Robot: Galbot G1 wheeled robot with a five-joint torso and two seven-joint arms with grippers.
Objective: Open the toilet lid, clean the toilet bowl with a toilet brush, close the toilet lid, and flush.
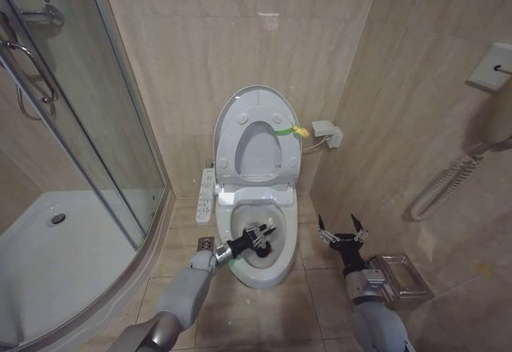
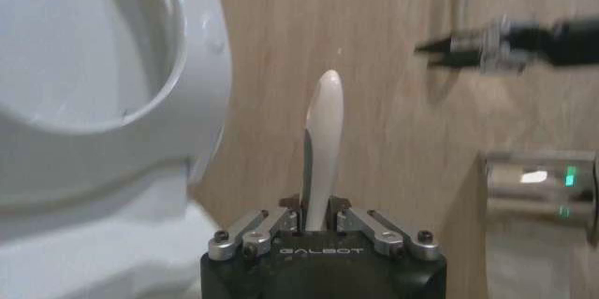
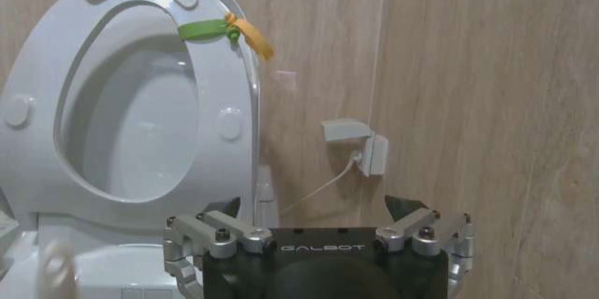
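Observation:
The toilet lid (image 1: 258,148) (image 3: 140,123) stands raised against the wall with the ring seat (image 1: 232,140) up in front of it, and a yellow-green loop (image 3: 224,31) is tied at its edge. Below lies the open white toilet bowl (image 1: 276,276). My left gripper (image 1: 258,236) (image 2: 318,220) reaches over the bowl, shut on the white handle of the toilet brush (image 2: 326,130); its bristle head shows in the bowl. To the right of the bowl, low over the floor tiles, my right gripper (image 1: 341,230) (image 3: 313,209) hangs open with nothing in it.
A white button panel (image 1: 206,194) sits on the toilet's left side. The glass shower door (image 1: 80,128) and white shower tray (image 1: 48,256) fill the left. On the right are a wall socket (image 1: 328,134), a coiled hose (image 1: 448,178) and a metal holder (image 1: 400,280).

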